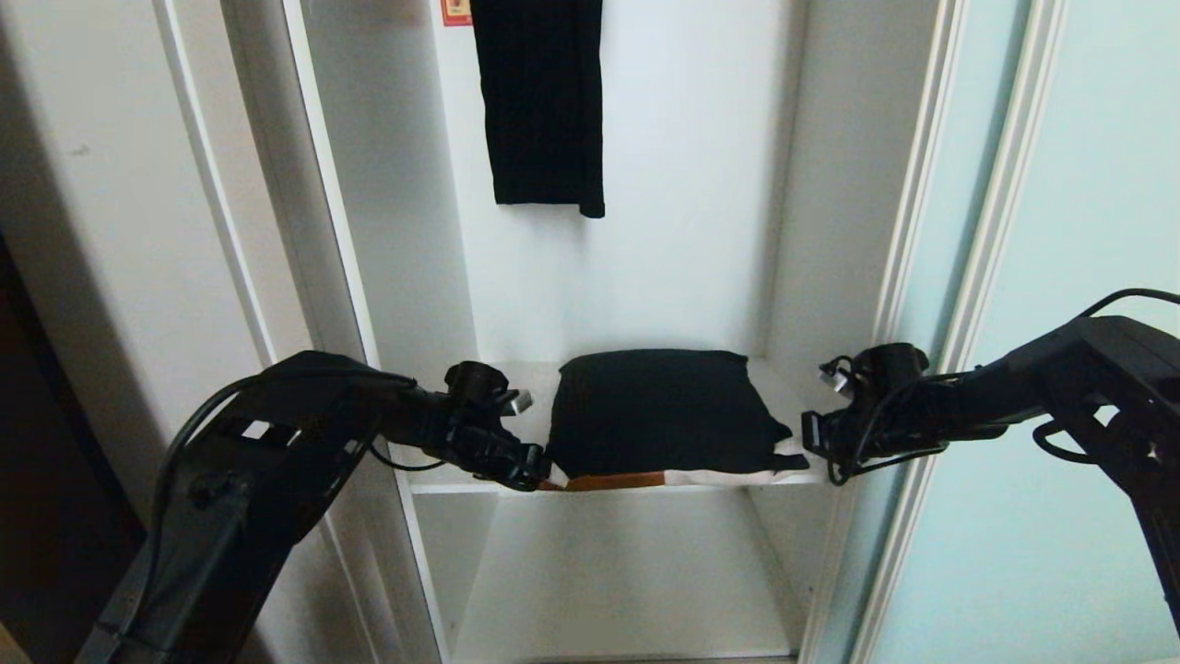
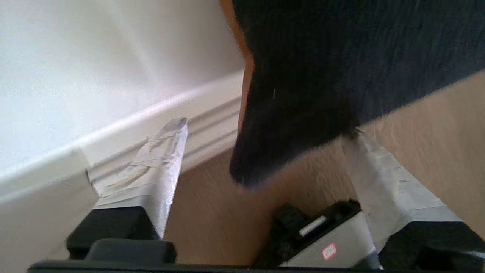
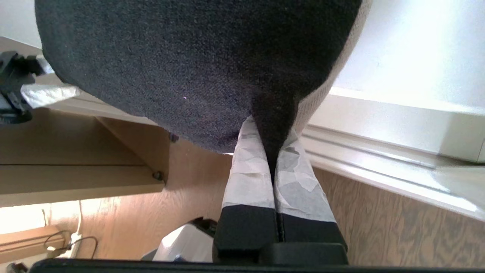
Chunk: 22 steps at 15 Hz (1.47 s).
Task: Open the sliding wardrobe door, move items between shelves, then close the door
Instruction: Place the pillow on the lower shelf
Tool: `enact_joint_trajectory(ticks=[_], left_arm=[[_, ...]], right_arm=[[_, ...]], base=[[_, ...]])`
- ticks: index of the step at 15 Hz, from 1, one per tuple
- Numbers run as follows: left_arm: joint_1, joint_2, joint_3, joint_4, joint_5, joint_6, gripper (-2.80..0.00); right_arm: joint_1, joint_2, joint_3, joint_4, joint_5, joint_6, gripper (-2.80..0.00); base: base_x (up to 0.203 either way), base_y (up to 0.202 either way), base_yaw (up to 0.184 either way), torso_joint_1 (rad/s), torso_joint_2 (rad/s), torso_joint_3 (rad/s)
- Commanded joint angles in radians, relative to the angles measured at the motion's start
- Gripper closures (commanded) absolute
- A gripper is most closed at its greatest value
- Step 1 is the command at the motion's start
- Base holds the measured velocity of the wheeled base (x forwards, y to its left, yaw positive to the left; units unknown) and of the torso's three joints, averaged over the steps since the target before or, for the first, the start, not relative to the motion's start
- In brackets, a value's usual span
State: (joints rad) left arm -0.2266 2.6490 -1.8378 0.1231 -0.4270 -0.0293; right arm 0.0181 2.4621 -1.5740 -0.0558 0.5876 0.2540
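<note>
Left wrist view shows the left gripper (image 2: 261, 151) with its taped fingers (image 2: 166, 151) spread wide, the black corner of the folded bundle (image 2: 341, 76) hanging between them with nothing clamped on it. In the right wrist view, the right gripper (image 3: 274, 140) is pinched tight on a fold of the same dark fabric. From the head view, the bundle, black with an orange and white edge, lies on the upper shelf (image 1: 793, 387) of the open compartment, its front edge at the shelf lip, one gripper at each end. The shelf below (image 1: 618, 581) shows nothing on it, and a dark garment (image 1: 539, 101) hangs above. The sliding wardrobe door (image 1: 1088, 277) stands pushed aside to the right. By my reading, opening is done and this bundle is just being gripped to be moved; the left gripper must still close on it and the door be closed.
</note>
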Motion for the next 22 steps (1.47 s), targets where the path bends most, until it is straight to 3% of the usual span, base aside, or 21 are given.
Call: enact_joint_trajectory(ticks=[1,7,12,22], left_arm=[[-0.002,0.044,-0.04,-0.052,-0.004,-0.009,-2.8],[-0.014,0.058,-0.023,-0.206,-0.024,-0.072,-2.8],[-0.009,-0.075,0.145,-0.245,-0.183,-0.066,-2.8],[-0.01,-0.011,0.096,-0.286,-0.174,-0.08,-2.8]], right_arm=[[0.0,-0.003,0.03,-0.039,0.003,0.003,0.0],[0.0,0.0,0.042,-0.067,0.004,0.01,0.0],[0.0,0.011,0.034,-0.067,0.003,0.01,0.0],[-0.003,0.009,0.029,-0.067,0.004,0.014,0.0]], base=[[0.0,0.0,0.0,0.0,0.0,0.0],[0.0,0.0,0.0,0.0,0.0,0.0],[0.0,0.0,0.0,0.0,0.0,0.0],[0.0,0.0,0.0,0.0,0.0,0.0]])
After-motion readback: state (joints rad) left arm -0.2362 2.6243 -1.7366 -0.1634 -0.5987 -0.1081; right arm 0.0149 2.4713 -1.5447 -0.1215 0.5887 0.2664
